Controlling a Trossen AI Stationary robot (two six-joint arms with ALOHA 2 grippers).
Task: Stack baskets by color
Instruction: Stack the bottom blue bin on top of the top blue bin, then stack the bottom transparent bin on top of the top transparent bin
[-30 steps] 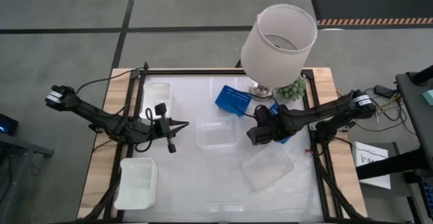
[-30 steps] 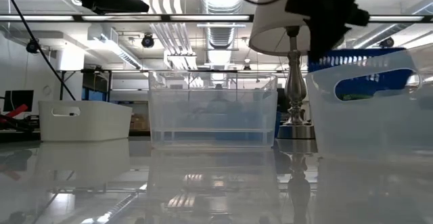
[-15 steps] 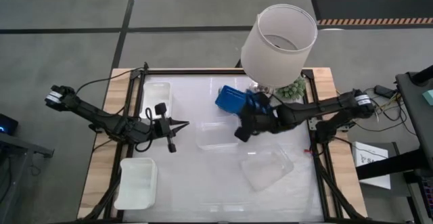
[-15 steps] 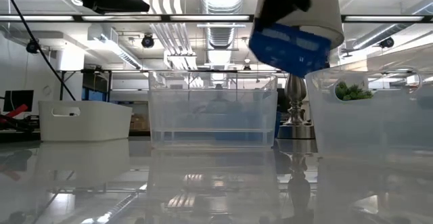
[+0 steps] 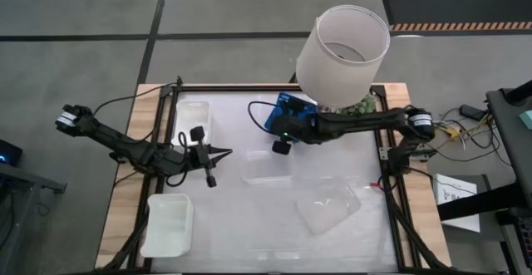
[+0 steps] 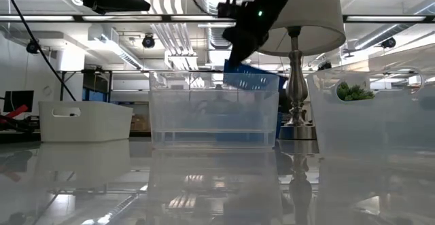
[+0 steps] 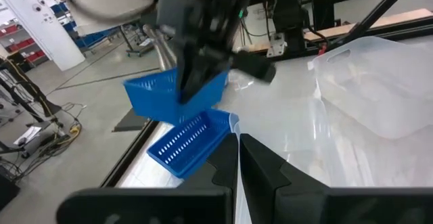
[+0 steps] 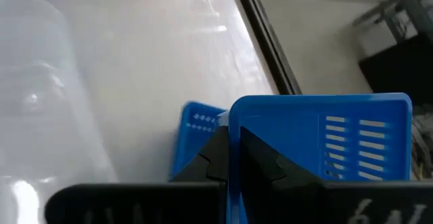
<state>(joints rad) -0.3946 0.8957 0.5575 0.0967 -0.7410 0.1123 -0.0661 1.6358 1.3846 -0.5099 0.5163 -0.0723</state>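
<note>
- My right gripper (image 5: 284, 135), pinching a blue basket (image 7: 177, 94), has carried it up-frame over the second blue basket (image 7: 190, 141) for stacking.
- Left gripper (image 5: 224, 152) waits mid-left, pressed together.

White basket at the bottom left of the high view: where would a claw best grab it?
Pinch the white basket by the rim of its long wall facing the table's middle, coming straight down. It sits upright, open top up, so that thin edge is exposed. The shut left claw is probably nearest.
</note>
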